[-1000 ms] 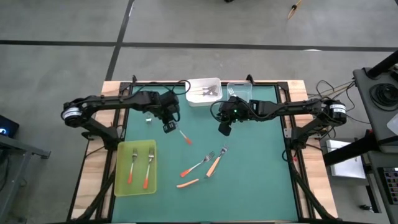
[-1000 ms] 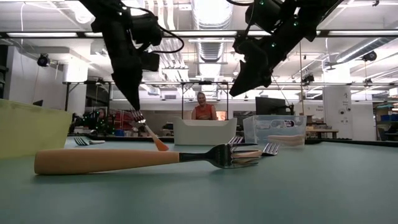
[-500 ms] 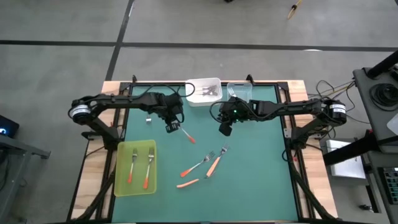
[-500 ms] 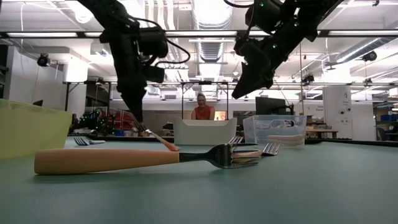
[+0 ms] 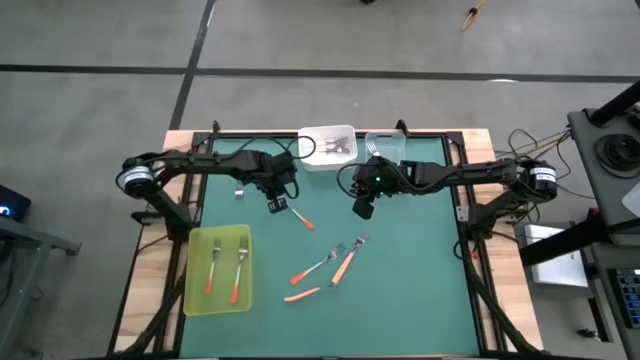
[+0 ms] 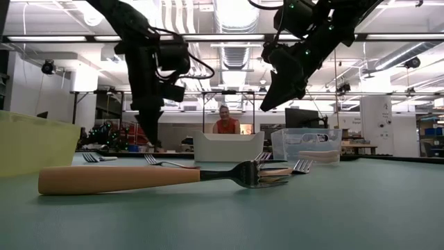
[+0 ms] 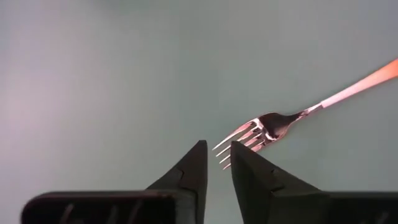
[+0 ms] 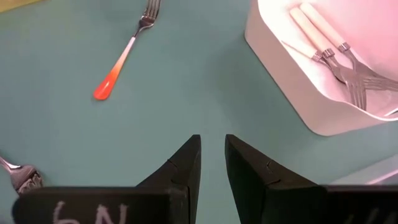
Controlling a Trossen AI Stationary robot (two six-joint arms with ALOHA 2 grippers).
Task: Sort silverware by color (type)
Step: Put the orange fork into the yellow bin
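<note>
Red-orange fork (image 5: pixel 300 218) had been hanging tilted from the left gripper (image 5: pixel 277 206) one second before, tines pinched, handle tip near the desk (image 5: pixel 400 260); now it lay flat on the green surface, released; the arm had moved down toward the desk. Left jaws stood narrowly apart, holding nothing, tips just beside the fork's tines in the left wrist view (image 7: pixel 252 134). Right gripper (image 5: pixel 361 208) unchanged, hovering above the desk near the white tray (image 5: pixel 312 160); its jaws narrowly parted, empty.

Two forks (image 5: pixel 226 270) rested in the yellow-green tray (image 5: pixel 195 300); white-handled forks (image 8: pixel 326 46) lay in the white tray; clear tray (image 5: pixel 390 145) just beside it; three more forks (image 5: pixel 325 272) lay loose near the desk's middle, a light-orange one (image 6: pixel 159 177) nearest the low camera. A person (image 6: pixel 225 120) showed beyond the desk.
</note>
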